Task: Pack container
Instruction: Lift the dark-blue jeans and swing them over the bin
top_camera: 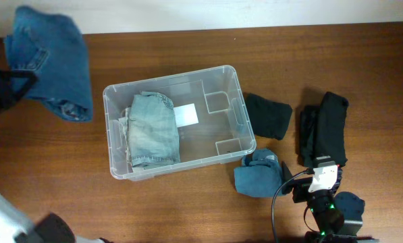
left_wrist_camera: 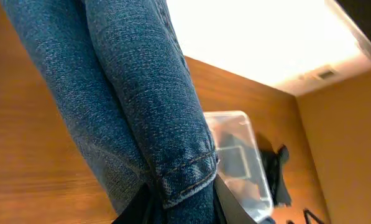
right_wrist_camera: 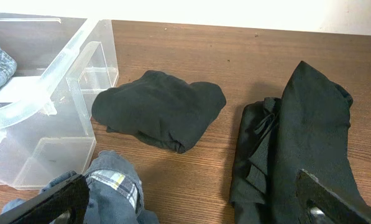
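At the far left, the left hand (left_wrist_camera: 176,208) grips a folded pair of dark blue denim jeans (top_camera: 49,61), seemingly lifted off the brown wooden counter (top_camera: 52,169) to clear the rim of the large clear plastic rectangular container (top_camera: 211,128). The container sits mid-counter, with a folded pale denim garment (top_camera: 152,128) against its left wall. Only the right wrist view shows the right hand (right_wrist_camera: 194,205) spread wide and empty beside a crumpled blue denim bundle (right_wrist_camera: 110,186) with checked lining, while only the overhead view shows all the bin's contents.
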`<action>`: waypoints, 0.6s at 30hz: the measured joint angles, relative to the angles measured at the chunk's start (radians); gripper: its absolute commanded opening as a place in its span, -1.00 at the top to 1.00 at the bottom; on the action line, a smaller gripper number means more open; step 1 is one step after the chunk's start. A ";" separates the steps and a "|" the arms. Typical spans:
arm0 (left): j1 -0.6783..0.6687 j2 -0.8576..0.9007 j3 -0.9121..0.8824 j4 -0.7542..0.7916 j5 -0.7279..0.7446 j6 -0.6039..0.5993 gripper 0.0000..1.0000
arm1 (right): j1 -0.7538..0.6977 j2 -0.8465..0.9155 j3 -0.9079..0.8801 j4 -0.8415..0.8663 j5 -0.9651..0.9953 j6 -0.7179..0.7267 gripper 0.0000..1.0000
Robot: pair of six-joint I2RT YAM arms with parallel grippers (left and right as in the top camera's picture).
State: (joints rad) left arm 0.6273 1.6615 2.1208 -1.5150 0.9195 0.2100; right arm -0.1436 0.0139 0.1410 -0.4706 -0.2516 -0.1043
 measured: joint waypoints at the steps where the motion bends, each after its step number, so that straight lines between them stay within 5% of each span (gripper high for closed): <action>1: -0.026 -0.023 0.000 -0.007 0.000 -0.004 1.00 | 0.000 0.000 0.000 0.000 0.000 0.000 -0.97; 10: -0.395 -0.075 0.000 -0.087 -0.004 0.025 1.00 | 0.000 0.000 0.000 0.000 0.000 0.000 -0.97; 18: -0.731 -0.006 0.000 -0.179 -0.092 0.193 1.00 | 0.000 0.000 0.000 0.000 0.000 0.000 -0.97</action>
State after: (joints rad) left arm -0.1040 1.6554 2.1204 -1.6939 0.8280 0.4030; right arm -0.1436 0.0139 0.1406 -0.4706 -0.2516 -0.1043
